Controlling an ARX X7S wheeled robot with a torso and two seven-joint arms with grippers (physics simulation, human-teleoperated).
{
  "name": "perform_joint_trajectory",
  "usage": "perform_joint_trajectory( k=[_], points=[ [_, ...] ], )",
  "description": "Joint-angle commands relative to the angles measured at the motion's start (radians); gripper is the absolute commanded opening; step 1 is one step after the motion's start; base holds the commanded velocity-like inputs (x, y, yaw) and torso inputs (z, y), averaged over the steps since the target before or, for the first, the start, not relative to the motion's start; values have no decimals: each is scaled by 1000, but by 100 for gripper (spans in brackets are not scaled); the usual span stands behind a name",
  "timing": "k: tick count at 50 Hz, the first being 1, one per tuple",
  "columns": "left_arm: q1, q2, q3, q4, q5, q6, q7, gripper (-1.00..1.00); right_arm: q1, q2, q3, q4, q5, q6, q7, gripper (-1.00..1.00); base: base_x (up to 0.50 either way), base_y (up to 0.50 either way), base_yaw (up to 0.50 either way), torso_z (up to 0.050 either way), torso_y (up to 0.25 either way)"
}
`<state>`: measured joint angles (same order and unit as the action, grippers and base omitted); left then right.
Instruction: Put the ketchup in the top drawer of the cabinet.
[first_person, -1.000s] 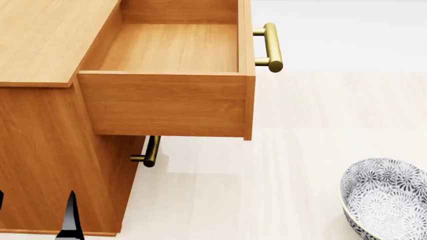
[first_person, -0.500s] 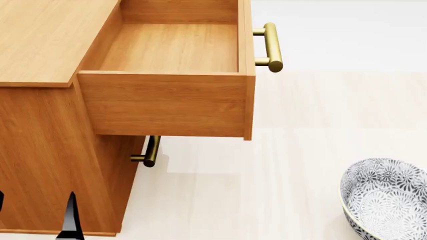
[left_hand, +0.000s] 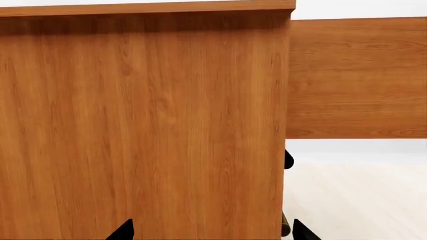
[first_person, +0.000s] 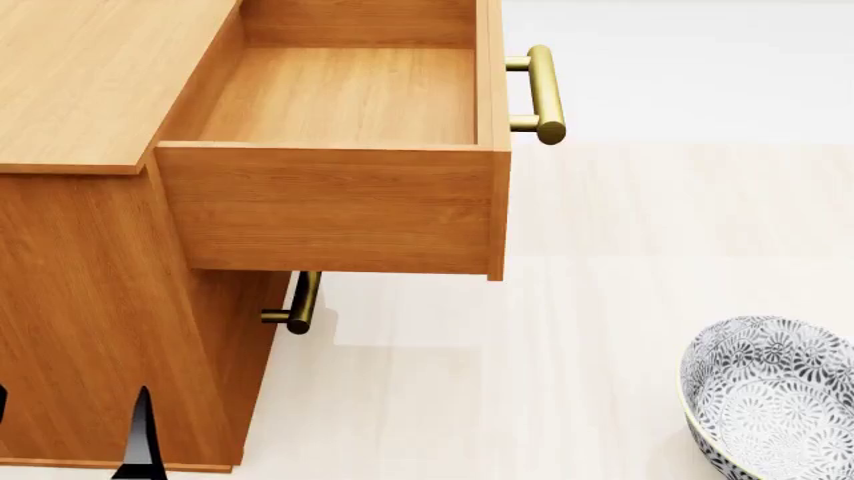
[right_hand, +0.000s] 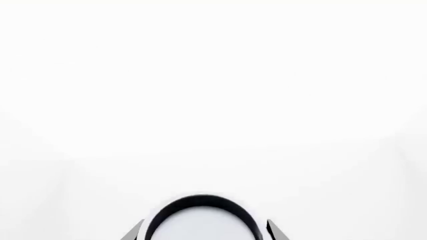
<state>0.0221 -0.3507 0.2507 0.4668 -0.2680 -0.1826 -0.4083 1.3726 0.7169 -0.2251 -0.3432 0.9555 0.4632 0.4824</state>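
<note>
The cabinet (first_person: 94, 80) fills the left of the head view. Its top drawer (first_person: 334, 200) is pulled out and empty inside, with its brass handle (first_person: 541, 95) on the front. My left gripper (first_person: 70, 425) is low beside the cabinet's side panel (left_hand: 147, 125), open and empty; its wrist view (left_hand: 212, 231) also shows the drawer's side (left_hand: 357, 75). My right gripper (right_hand: 205, 231) is out of the head view. A round grey top with a dark rim, apparently the ketchup's lid (right_hand: 203, 222), sits between its fingertips against a white background. The red label is hidden.
A grey-white patterned bowl (first_person: 774, 395) stands on the pale floor at the lower right. The lower drawer's brass handle (first_person: 302, 302) sticks out beneath the open top drawer.
</note>
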Motion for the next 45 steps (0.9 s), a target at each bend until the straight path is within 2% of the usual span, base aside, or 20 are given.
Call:
perform_joint_trajectory(
  k=[1, 11, 30, 37, 40, 44, 45],
  points=[
    [4, -3, 1, 1, -2, 5, -3, 100, 81, -110, -96, 163, -132, -31, -91, -100, 0, 0, 0, 0, 0],
    [5, -5, 0, 3, -6, 6, -7, 100, 151, -196, -160, 331, -197, -65, -159, -100, 0, 0, 0, 0, 0],
    [17, -8, 1, -1, -10, 24, -11, 100, 318, -424, -276, 831, -319, -193, -348, -100, 0, 0, 0, 0, 1],
    [16, -10, 1, -1, -10, 24, -14, 100, 424, -546, -309, 1163, -341, -249, -495, -100, 0, 0, 0, 0, 0],
    [16, -12, 3, 2, -8, 21, -15, 100, 471, -597, -328, 1319, -375, -310, -540, -100, 0, 0, 0, 0, 0],
    [14, -14, 1, 4, -11, 16, -18, 100, 574, -705, -334, 1645, -401, -423, -654, -100, 0, 0, 0, 0, 0],
    [14, -14, 2, 2, -11, 17, -17, 100, 572, -711, -335, 1650, -414, -429, -647, -100, 0, 0, 0, 0, 0]
  ],
)
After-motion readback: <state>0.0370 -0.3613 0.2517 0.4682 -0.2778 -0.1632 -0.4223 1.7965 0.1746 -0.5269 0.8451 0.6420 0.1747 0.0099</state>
